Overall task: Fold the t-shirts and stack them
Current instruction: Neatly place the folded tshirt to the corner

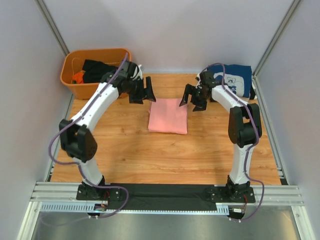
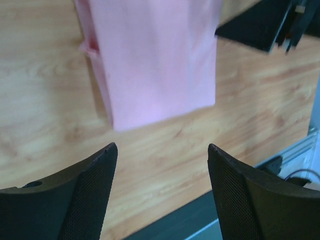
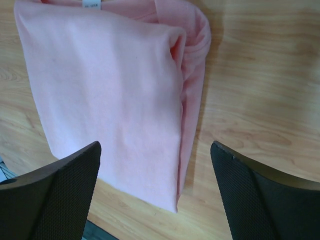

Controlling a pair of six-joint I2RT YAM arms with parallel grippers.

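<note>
A salmon-pink t-shirt (image 1: pixel 168 116) lies folded into a rectangle in the middle of the wooden table (image 1: pixel 125 150). My left gripper (image 1: pixel 143 96) hangs open just off its far left corner, nothing between the fingers. In the left wrist view the pink t-shirt (image 2: pixel 155 60) lies flat beyond the open left gripper (image 2: pixel 161 147). My right gripper (image 1: pixel 193 101) stands open over the far right corner. In the right wrist view the folded pink t-shirt (image 3: pixel 110 85) lies below the open right gripper (image 3: pixel 156 145), untouched. A navy t-shirt with white print (image 1: pixel 237 80) lies at the back right.
An orange tub (image 1: pixel 67 75) at the back left holds dark clothes (image 1: pixel 100 67). Grey walls close in the table on three sides. A black strip and metal rail (image 1: pixel 165 195) run along the near edge by the arm bases.
</note>
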